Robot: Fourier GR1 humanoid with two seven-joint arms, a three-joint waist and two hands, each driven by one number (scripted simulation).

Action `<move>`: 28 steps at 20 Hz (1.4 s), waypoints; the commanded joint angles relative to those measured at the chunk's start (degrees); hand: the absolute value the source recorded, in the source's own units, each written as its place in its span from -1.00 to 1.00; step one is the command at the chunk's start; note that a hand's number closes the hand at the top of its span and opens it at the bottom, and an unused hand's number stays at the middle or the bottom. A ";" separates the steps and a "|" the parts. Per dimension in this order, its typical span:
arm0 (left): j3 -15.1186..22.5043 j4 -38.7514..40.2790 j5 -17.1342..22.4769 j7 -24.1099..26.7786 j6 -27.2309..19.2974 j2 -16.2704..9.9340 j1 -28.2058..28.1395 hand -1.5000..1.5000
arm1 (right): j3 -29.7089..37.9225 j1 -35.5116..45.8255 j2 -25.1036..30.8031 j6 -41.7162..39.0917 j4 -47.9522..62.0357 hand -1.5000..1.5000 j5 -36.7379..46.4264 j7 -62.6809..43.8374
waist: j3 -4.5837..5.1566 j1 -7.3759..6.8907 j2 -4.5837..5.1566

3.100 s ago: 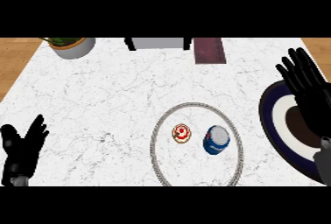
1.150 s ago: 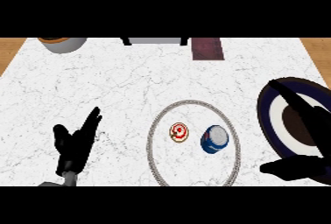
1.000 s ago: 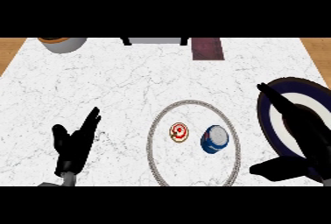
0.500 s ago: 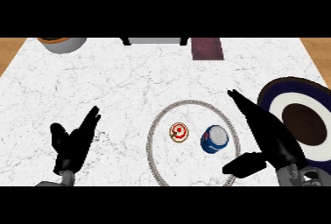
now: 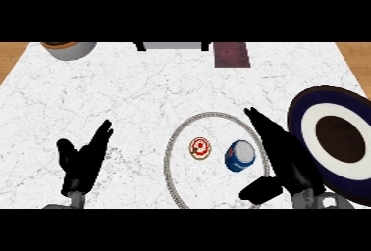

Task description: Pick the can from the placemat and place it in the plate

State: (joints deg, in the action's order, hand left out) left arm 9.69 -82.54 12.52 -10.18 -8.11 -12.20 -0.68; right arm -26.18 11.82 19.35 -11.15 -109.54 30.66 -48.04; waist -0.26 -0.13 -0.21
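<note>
1. I am seeing my right hand [image 5: 284, 157] lying nearest, fingers straight and held together, thumb low, holding nothing.
2. The can [image 5: 240, 155] is standing upright just to that hand's left, inside the mat [image 5: 172, 152], beside a small red disc [image 5: 200, 148]. I cannot tell if the fingers are touching it.
3. My left hand [image 5: 81, 159] is resting open well to the left, far from the can, so I am judging the right hand the one to grasp.
4. The plate [image 5: 310, 115] is lying beyond, to the right.

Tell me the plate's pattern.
Head view: the plate has a navy rim, a white ring and a dark brown centre.
</note>
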 commanded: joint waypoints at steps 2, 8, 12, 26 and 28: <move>0.67 -0.32 -1.22 -3.85 -1.08 2.02 1.37 0.00 | -1.02 0.18 -2.75 1.91 7.14 -1.00 7.07 1.42 | 0.26 0.02 0.23; -0.76 3.10 -3.70 -1.18 -0.14 4.03 2.27 0.00 | 0.61 0.31 -6.61 -1.46 9.62 -1.00 9.38 2.98 | 0.27 0.13 0.22; -1.30 2.62 -2.96 0.64 3.50 3.38 -1.02 0.00 | 1.32 -0.88 -7.89 -1.49 11.27 -1.00 10.51 5.65 | 0.27 0.10 0.21; -3.23 1.43 -4.86 -1.60 3.32 5.54 -0.14 0.00 | 0.42 -1.10 -8.29 0.15 20.76 1.00 20.27 17.82 | 0.26 0.11 0.20; -4.70 0.23 -4.63 -2.82 3.43 4.96 0.01 0.00 | 1.29 0.42 -10.51 -1.25 19.16 1.00 21.47 15.19 | 0.27 0.08 0.18</move>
State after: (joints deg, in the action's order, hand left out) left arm 5.40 -83.16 8.62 -11.39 -4.07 -8.45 -1.06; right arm -25.01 12.38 10.89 -11.64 -89.27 49.28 -31.59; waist -0.14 -0.18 -0.48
